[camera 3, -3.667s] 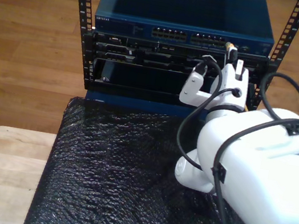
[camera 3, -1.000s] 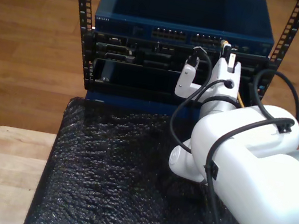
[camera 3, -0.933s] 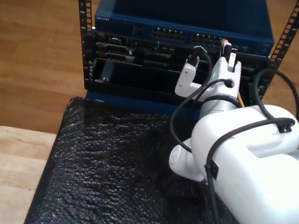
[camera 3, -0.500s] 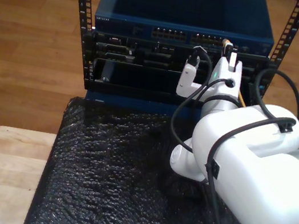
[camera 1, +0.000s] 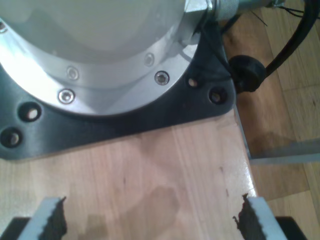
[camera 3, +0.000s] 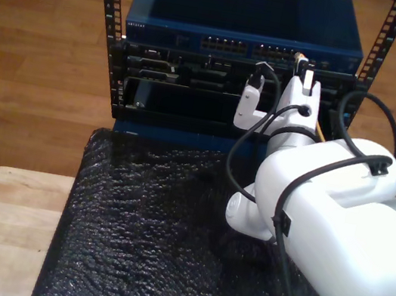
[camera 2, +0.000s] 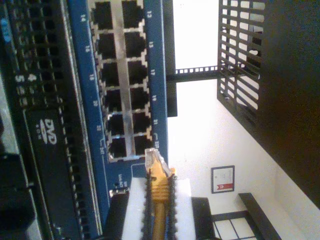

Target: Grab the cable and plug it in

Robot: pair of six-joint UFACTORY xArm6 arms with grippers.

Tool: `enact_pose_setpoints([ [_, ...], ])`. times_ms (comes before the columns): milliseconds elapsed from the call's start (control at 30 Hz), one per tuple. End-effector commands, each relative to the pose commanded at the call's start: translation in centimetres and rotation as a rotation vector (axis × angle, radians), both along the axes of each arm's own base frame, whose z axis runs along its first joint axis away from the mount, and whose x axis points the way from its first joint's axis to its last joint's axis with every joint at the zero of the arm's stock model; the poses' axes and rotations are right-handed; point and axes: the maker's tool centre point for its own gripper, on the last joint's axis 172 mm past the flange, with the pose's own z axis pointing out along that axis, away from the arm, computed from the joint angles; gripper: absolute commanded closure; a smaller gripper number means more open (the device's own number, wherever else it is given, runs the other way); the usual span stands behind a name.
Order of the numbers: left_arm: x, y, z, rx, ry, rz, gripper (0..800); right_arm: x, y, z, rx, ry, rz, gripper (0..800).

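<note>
The yellow-orange cable (camera 2: 159, 192) runs out between the pads of my second gripper (camera 2: 159, 200), which is shut on it just behind its clear plug (camera 2: 153, 161). The plug tip hovers a short way off the end ports of the blue switch (camera 2: 150, 75), near its lower corner, not touching a port. In the exterior view my second gripper (camera 3: 305, 69) holds the cable's plug (camera 3: 300, 57) up against the switch's (camera 3: 243, 45) port row toward the exterior view's right. My first gripper (camera 1: 152, 220) stands open over bare wood with nothing between its fingers (camera 1: 50, 220).
The switch sits atop a black rack (camera 3: 193, 90) with other units. A large white arm body (camera 3: 325, 209) covers the exterior view's right over black bubble wrap (camera 3: 137, 229). A silver robot base on a black plate (camera 1: 165, 107) stands close ahead of my first gripper.
Since the oldest frame the second arm has moved toward the exterior view's left and closer to the switch with the cable. Over the last second it has hardly moved.
</note>
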Motion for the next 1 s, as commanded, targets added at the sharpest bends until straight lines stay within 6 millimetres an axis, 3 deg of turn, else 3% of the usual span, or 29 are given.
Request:
enact_pose_setpoints([
  [1000,0.0,0.0,0.0,0.0,0.0,0.0,0,0.28,0.04,-0.84,0.001,0.017,0.0,800],
])
